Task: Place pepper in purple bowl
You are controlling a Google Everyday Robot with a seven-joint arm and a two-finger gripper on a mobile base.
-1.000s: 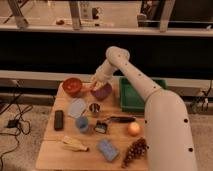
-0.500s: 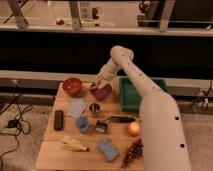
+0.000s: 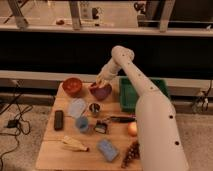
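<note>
Camera view shows the gripper (image 3: 101, 80) poised just over the far rim of the purple bowl (image 3: 100, 93), likely so the pepper can drop straight inside. Whether it holds anything cannot be told, and the pepper cannot be made out, either at the gripper or in the bowl. Left of it, the red bowl (image 3: 72, 86) looks empty. On the right, the green bin (image 3: 131, 96) shows nothing inside.

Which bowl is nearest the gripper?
The purple bowl, beside the green tray. The gripper hangs over its far rim; the red-orange bowl sits apart from it.
</note>
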